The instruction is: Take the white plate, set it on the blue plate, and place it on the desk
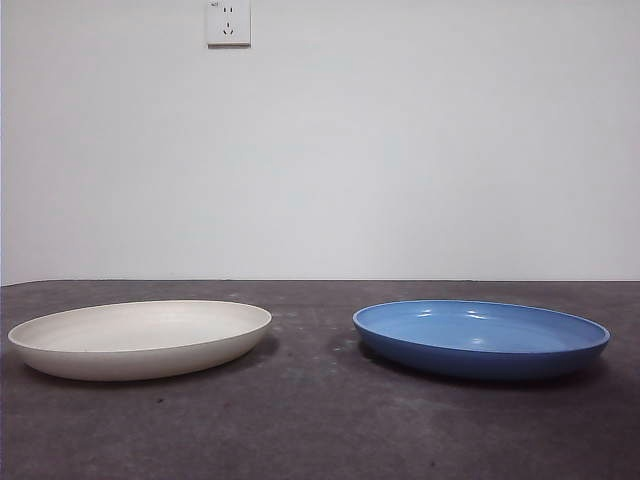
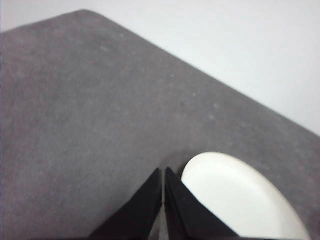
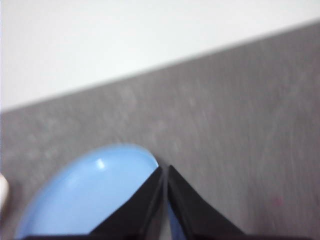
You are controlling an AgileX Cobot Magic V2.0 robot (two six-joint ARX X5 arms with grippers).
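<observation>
The white plate [image 1: 140, 338] lies flat on the desk [image 1: 320, 420] at the left of the front view, and the blue plate [image 1: 480, 338] lies flat at the right, a gap of bare desk between them. Neither arm shows in the front view. In the left wrist view my left gripper [image 2: 164, 172] is shut and empty, held above the desk [image 2: 90, 110] beside the white plate [image 2: 240, 200]. In the right wrist view my right gripper [image 3: 165, 170] is shut and empty, raised over the edge of the blue plate [image 3: 95, 195].
A pale wall with a power socket [image 1: 228, 22] rises behind the desk's far edge. Open desk surface runs in front of both plates and between them.
</observation>
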